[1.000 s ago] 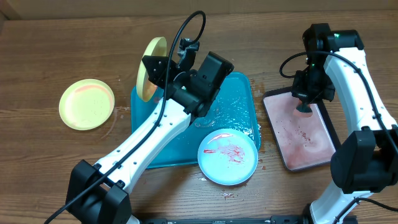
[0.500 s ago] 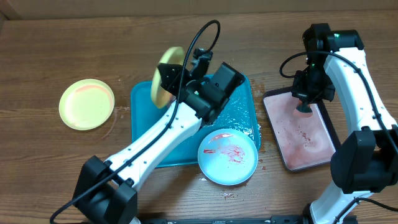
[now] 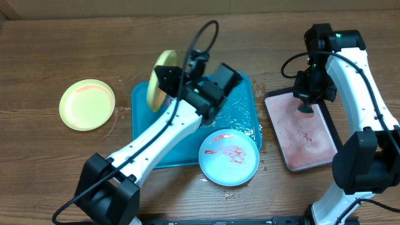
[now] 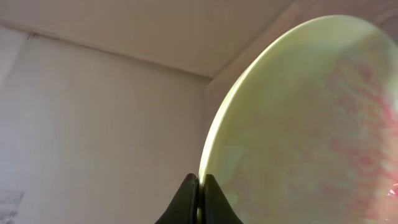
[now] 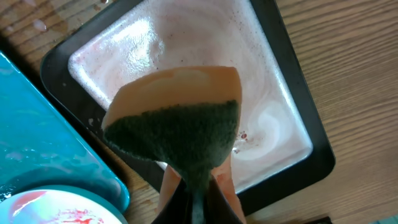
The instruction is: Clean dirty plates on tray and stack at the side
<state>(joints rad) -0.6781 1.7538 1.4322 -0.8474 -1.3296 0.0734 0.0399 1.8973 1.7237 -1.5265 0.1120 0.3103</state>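
**Left gripper (image 4: 199, 186) held a smeared yellow-green plate (image 3: 162, 62) on edge above the teal tray (image 3: 240, 112).**

You had its fingers pinched tight on the plate's rim, with the plate nearly upright over the tray's far left corner. Your right gripper (image 5: 196, 199) was clenched on a green-and-tan sponge (image 5: 180, 124) over the black-rimmed tray (image 3: 331, 134). The light blue plate (image 3: 229, 157), streaked red, lay across the teal tray's near right rim. The other yellow-green plate (image 3: 87, 104) sat on the table (image 3: 37, 56), well to the left.
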